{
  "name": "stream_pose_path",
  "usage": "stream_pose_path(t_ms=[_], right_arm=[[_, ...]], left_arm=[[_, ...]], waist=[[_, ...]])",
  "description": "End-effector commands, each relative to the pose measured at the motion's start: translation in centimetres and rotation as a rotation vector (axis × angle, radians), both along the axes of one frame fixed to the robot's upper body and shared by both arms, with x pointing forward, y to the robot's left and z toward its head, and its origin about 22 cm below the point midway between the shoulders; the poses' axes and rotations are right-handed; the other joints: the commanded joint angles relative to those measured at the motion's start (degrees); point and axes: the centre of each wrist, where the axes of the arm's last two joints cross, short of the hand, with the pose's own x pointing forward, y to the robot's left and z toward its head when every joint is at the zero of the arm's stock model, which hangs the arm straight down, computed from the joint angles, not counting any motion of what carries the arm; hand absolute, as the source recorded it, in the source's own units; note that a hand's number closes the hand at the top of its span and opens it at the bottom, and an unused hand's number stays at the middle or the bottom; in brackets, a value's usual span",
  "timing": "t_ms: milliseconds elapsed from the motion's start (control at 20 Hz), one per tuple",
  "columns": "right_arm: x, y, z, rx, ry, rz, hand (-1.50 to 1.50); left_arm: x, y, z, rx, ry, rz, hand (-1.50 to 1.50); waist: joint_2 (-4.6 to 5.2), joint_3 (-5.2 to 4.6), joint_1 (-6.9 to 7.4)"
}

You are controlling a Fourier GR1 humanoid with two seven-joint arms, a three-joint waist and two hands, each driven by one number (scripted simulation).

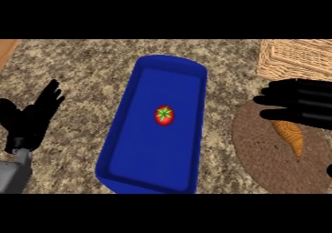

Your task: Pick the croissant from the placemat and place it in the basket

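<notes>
One tomato (164,115) sat alone in the blue tray (138,150). Right of the tray, the croissant (291,135) lay on the round placemat (262,150), with the right hand (299,104) over its far end, fingers straight and together. Basket (296,59) sat off the tray's far right corner. Left hand (27,122) rested left of the tray, fingers spread.

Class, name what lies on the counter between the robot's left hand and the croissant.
In the head view, a blue tray holding a tomato lies between the left hand and the croissant.
</notes>
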Motion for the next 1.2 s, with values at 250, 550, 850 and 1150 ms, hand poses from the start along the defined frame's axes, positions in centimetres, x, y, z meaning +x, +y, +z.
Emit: stream_pose_path(t_ms=[250, 550, 850, 1150], right_arm=[[0.5, -1.7, 8.5, -0.327, -0.001, -0.173, -1.5], [2.2, -4.3, 9.8, -0.382, 0.126, -0.154, -1.5], [2.4, -8.0, 8.4, -0.268, 0.24, -0.113, -1.5], [3.8, -10.3, 3.3, -0.15, 0.249, -0.097, -1.5]], left_arm=[[0.7, -0.9, 1.0, -0.014, 0.003, -0.031, 0.0], [1.2, -1.1, 1.4, -0.001, -0.015, -0.026, 0.0], [0.4, -1.3, -0.4, -0.014, -0.003, -0.027, 0.0], [1.8, 0.0, 0.2, -0.022, -0.01, -0.027, 0.0]], waist=[[0.19, 0.06, 1.76], [0.45, 0.14, 2.22], [0.32, 0.24, 1.34], [0.71, 0.23, 1.39]])
